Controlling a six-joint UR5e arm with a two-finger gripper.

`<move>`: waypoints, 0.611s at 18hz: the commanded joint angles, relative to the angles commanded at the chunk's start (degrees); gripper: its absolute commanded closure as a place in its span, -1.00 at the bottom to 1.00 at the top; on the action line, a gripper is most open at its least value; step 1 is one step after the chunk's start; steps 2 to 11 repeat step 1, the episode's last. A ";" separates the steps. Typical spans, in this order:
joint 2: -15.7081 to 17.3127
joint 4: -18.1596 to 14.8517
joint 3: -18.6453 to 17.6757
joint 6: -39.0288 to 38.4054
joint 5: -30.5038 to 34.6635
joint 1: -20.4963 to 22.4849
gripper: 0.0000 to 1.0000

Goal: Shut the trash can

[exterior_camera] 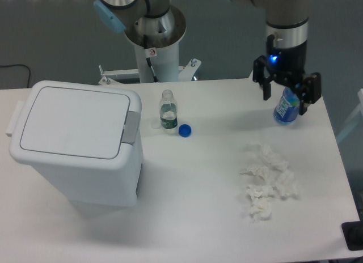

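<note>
One gripper (285,104) here, hanging at the far right end of the table (204,178) with its two fingers (265,93) spread wide apart, nothing clamped between them. It sits right over the blue bottle (286,106), and the fingers straddle it from this angle (can't tell if they're actually down around it or just hovering in front, the view is too flat for that).

Count of stuff: two bottles, one loose cap, one bin, one heap of tissues. The blue bottle is upright near the far right edge, its top hidden behind the gripper. The other bottle (167,110) is small and clear with a green label, upright near the middle back of the table, no cap on it. The blue cap (184,130) lies just beside it on the right. Crumpled white tissues (266,181) are bunched in a pile in front of the gripper, on the right half.

The trash can (76,144) is well apart from all that, on the left side, lid down flat with the grey tab (132,127) on its right edge.

Arm comes down from the top right, wrist vertical, blue light lit on it. The pedestal (154,39) stands behind the table.
</note>
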 joint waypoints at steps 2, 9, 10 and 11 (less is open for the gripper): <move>0.00 0.00 0.09 0.00 0.00 0.09 -1.00; 0.00 0.00 0.09 0.00 0.00 0.09 -1.00; 0.00 0.00 0.09 0.00 0.00 0.09 -1.00; 0.00 0.00 0.09 0.00 0.00 0.09 -1.00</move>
